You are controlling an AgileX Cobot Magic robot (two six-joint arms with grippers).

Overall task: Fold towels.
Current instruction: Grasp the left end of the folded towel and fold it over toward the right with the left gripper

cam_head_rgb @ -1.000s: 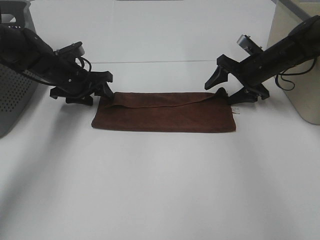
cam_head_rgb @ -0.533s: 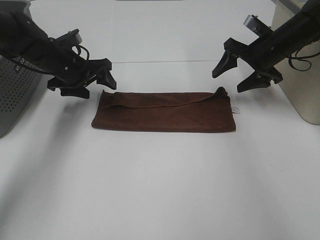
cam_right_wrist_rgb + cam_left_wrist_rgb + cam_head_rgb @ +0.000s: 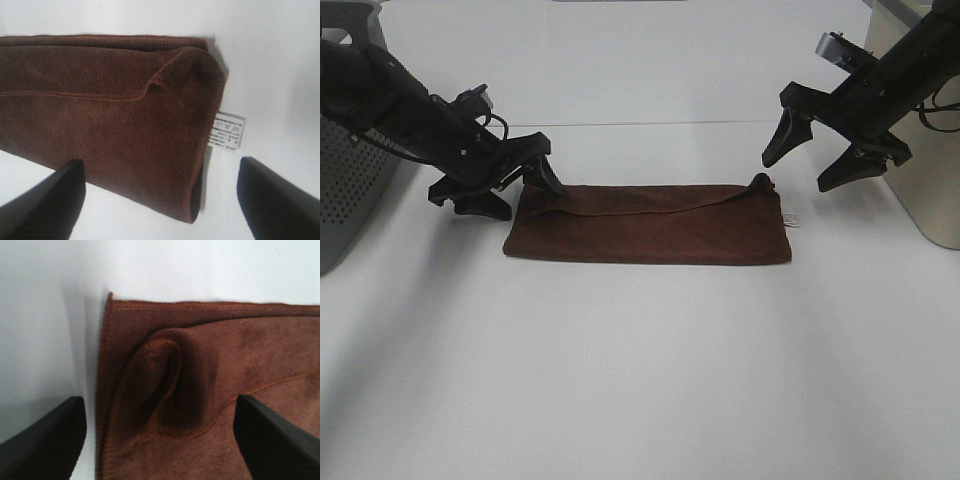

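The reddish-brown towel (image 3: 650, 222) lies folded into a long strip on the white table (image 3: 640, 380). Its top layer has a bunched corner at each far end. A small white tag (image 3: 791, 218) sticks out at the right end. My left gripper (image 3: 512, 192) is open and empty, just above the towel's far-left corner (image 3: 160, 385). My right gripper (image 3: 812, 168) is open and empty, in the air above and to the right of the far-right corner (image 3: 192, 62). The tag shows in the right wrist view (image 3: 228, 131).
A grey perforated basket (image 3: 345, 190) stands at the left edge of the table. A beige box (image 3: 930, 170) stands at the right edge behind my right arm. Bare white table lies in front of the towel.
Both grippers lifted away from the towel's far corners. The left one has since dropped back toward the left corner; the right one has moved further up and right.
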